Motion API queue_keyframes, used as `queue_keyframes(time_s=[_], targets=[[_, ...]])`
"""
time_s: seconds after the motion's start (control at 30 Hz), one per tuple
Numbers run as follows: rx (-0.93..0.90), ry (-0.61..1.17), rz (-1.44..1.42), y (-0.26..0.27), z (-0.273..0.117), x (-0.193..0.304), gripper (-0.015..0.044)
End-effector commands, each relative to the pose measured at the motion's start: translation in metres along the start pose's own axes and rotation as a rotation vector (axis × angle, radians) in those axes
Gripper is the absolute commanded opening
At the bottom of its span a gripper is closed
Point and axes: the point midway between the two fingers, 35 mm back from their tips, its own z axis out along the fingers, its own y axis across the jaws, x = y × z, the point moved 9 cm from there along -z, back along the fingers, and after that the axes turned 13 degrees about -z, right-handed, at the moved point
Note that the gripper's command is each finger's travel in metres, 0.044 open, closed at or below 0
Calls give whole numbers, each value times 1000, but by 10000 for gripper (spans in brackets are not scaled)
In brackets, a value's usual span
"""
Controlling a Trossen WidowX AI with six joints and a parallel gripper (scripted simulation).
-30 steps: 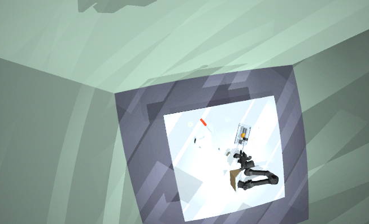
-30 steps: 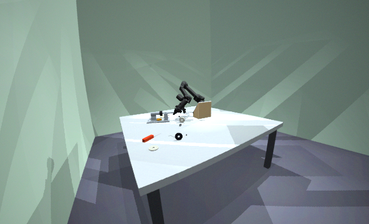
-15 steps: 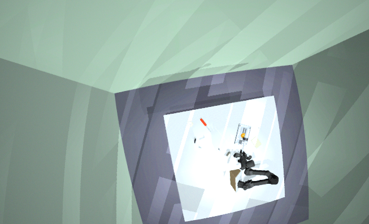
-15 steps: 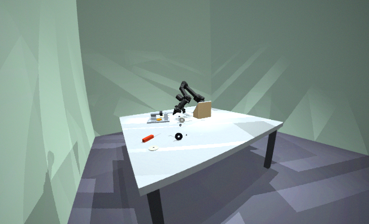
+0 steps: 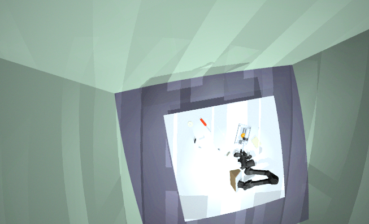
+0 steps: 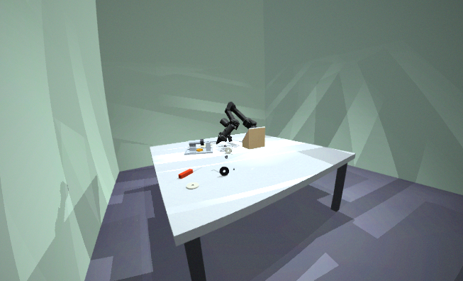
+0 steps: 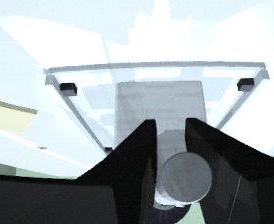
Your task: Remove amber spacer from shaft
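My gripper (image 5: pixel 242 150) (image 6: pixel 218 142) (image 7: pixel 170 128) is shut on the grey shaft (image 7: pixel 188 177), whose round end faces the wrist camera. The shaft runs toward the grey fixture, whose base plate (image 6: pixel 188 153) lies on the table. The amber spacer (image 5: pixel 243 134) (image 6: pixel 199 150) lies low between the fixture's two uprights, below the shaft line. A black spacer (image 6: pixel 201 142) (image 5: pixel 245 138) is still up on the shaft line between the uprights. A grey cylinder (image 6: pixel 195 144) sits above the left upright in the exterior view. How deep the shaft reaches into the housing cannot be told.
A brown wedge-shaped box (image 5: pixel 234 179) (image 6: pixel 255 138) stands beside the arm's base. A pale yellow pad (image 5: pixel 256 141) (image 7: pixel 10 117) lies beside the fixture. A red-handled tool (image 5: pixel 203 122) (image 6: pixel 186 173), a cream disc (image 5: pixel 189 124) (image 6: pixel 192 185) and a black ring (image 6: pixel 225 172) lie farther off.
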Motion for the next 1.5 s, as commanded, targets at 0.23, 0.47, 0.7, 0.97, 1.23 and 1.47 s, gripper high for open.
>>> queue_keyframes(time_s=[0.23, 0.47, 0.7, 0.97, 1.23, 1.47], targets=[[-7, 9, 7, 2, 5, 7, 0], [-7, 9, 7, 2, 6, 9, 0], [-7, 9, 7, 3, 8, 10, 0], [-7, 9, 8, 3, 10, 12, 0], [-7, 10, 8, 4, 11, 14, 0], [-7, 10, 8, 4, 13, 16, 0]])
